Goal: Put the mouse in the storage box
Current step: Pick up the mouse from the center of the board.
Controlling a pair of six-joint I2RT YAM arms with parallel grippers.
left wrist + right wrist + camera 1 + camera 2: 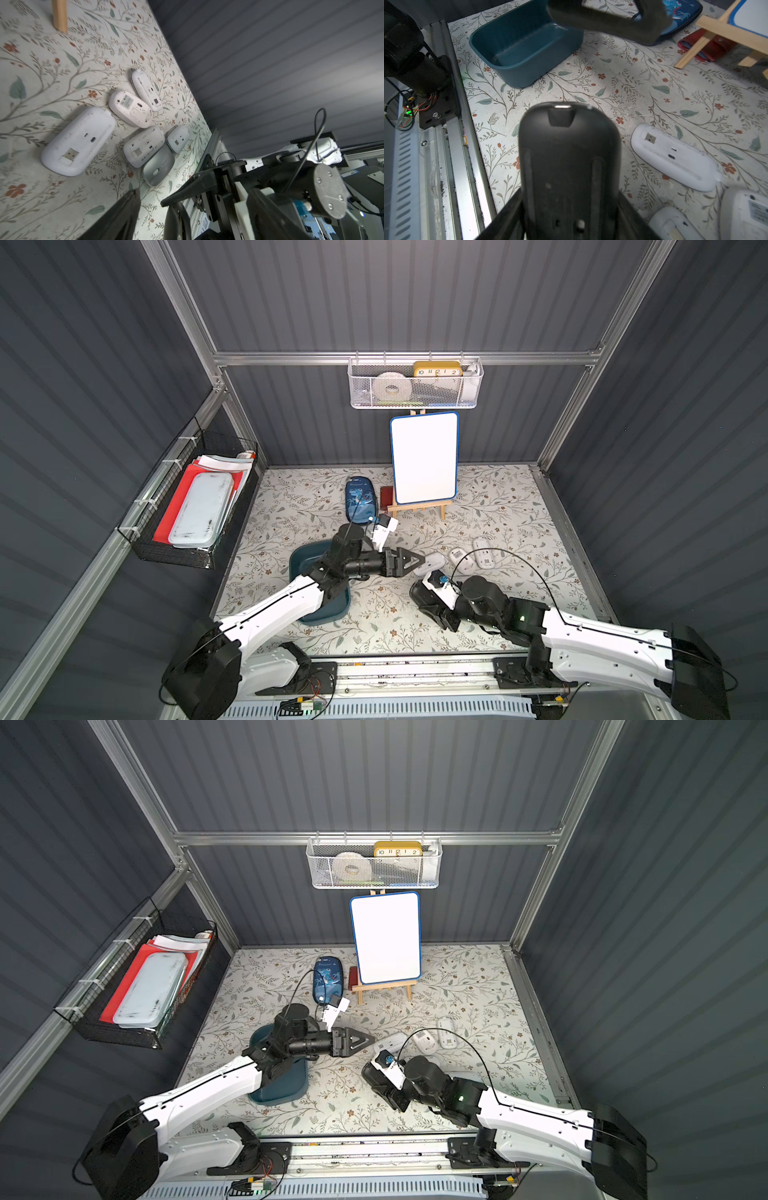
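Note:
A black mouse (pixel 569 155) hangs above the floral table with my right gripper (pixel 569 207) shut on its sides; in both top views it is low and near the centre (pixel 417 592) (pixel 370 1073). The storage box (pixel 328 610) (pixel 525 45), a dark teal bin with nothing in it, sits to the left, partly under my left arm. My left gripper (pixel 419 560) reaches right, its tip over the nearest of several white mice (pixel 432 563) (pixel 79 141) lying belly up. Its fingers (pixel 128 207) stand apart with nothing between them, so it is open.
A blue dinosaur-print case (pixel 360 499), a red wallet (pixel 386 497) and a whiteboard on a wooden easel (pixel 424 458) stand at the back. A white mesh basket (pixel 415 385) hangs on the back wall, a black wire basket (pixel 195 506) on the left wall.

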